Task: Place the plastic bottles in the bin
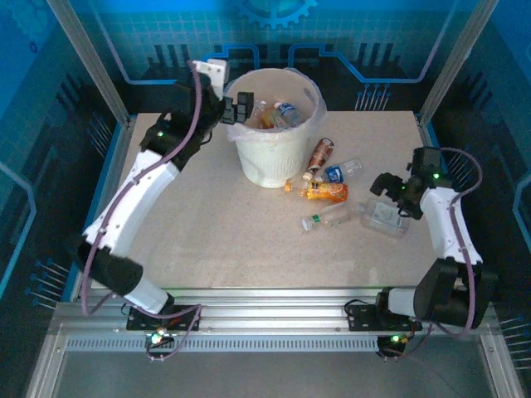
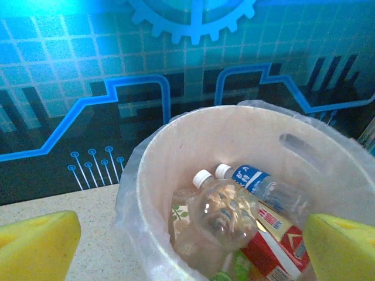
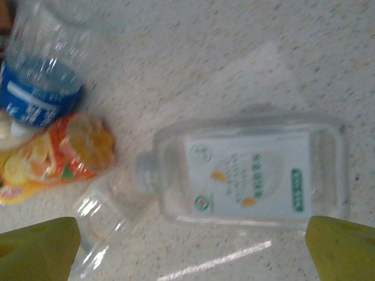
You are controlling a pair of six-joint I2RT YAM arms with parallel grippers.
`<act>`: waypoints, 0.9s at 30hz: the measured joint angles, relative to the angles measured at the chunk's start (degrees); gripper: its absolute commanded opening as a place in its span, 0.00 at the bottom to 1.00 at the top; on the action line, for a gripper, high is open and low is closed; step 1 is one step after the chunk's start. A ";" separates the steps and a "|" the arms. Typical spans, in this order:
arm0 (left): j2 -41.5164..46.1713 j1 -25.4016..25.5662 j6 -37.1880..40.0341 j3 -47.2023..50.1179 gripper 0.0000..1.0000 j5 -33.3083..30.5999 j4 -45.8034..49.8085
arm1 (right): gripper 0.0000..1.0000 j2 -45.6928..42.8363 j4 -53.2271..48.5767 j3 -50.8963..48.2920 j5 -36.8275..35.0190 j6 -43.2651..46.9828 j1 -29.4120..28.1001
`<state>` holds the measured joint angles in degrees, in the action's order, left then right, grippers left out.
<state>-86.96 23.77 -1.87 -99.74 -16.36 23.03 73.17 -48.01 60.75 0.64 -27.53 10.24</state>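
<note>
Both claws spread, empty: left claw point(image 1: 243, 106) over the bin point(image 2: 193, 140); we judge right claw point(image 3: 190, 249) must descend onto the flat bottle point(image 3: 252, 175) beneath it.

The bin point(image 1: 270, 162) is white, and the table point(image 1: 216, 240) is sandy with dark specks. There is a bottle with a blue label point(image 3: 38, 96), an orange and yellow bottle point(image 3: 58, 152), and a flat clear bottle point(image 3: 252, 175) whose label is white (with small green and orange marks). The wall point(image 2: 88, 58) is blue with a pale grid and a gear shape.
</note>
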 measured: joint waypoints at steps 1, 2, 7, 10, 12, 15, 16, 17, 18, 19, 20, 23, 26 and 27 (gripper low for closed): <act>1.92 0.00 -0.85 2.43 0.99 0.11 -1.27 | 1.00 -1.25 -0.33 -0.81 -0.46 -1.03 -1.55; 4.09 0.04 -1.64 5.31 0.99 0.17 -2.64 | 1.00 -2.67 -0.63 -1.70 -0.85 -2.21 -3.32; 12.15 0.04 -5.88 17.77 0.99 0.13 -7.52 | 1.00 -8.17 -1.18 -5.81 -2.60 -9.64 -12.13; 14.88 0.04 -7.96 22.36 0.99 -0.13 -9.07 | 1.00 -9.57 -0.35 -8.20 -3.13 -14.62 -16.63; 16.13 0.04 -9.01 24.24 0.99 -0.42 -9.62 | 1.00 -9.31 0.50 -9.35 -3.26 -17.73 -19.30; 17.07 0.04 -10.21 25.09 0.99 -0.76 -9.88 | 1.00 -7.54 2.56 -9.49 -3.76 -21.40 -22.69; 17.29 0.04 -10.32 25.22 0.99 -0.85 -10.05 | 1.00 -6.73 3.30 -9.49 -4.09 -22.32 -23.65; 17.57 0.04 -10.45 25.38 0.99 -0.98 -10.25 | 1.00 -5.68 4.09 -9.49 -4.46 -23.28 -24.65; 17.81 0.04 -10.56 25.57 0.99 -1.03 -10.47 | 1.00 -4.63 4.76 -9.49 -4.72 -24.04 -25.46; 18.05 0.04 -10.78 25.79 0.99 -1.25 -10.67 | 1.00 -3.43 5.57 -9.49 -4.92 -24.74 -26.21; 18.29 0.04 -11.02 26.10 0.99 -1.42 -10.91 | 1.00 -1.99 6.40 -9.49 -5.11 -25.44 -26.93; 18.67 0.04 -11.58 26.97 0.99 -1.88 -10.93 | 1.00 1.97 7.80 -9.18 -5.73 -26.77 -28.26; 18.67 0.04 -11.74 27.74 0.99 -2.03 -10.88 | 1.00 5.42 9.18 -8.55 -6.23 -27.65 -28.61; 18.67 0.04 -11.74 27.93 0.99 -2.03 -10.91 | 1.00 6.23 9.81 -8.46 -6.25 -27.82 -28.61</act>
<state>-68.29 23.81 -13.61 -71.81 -18.39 12.12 79.40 -38.20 52.29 -5.61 -55.35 -18.37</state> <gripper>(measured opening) 0.990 0.996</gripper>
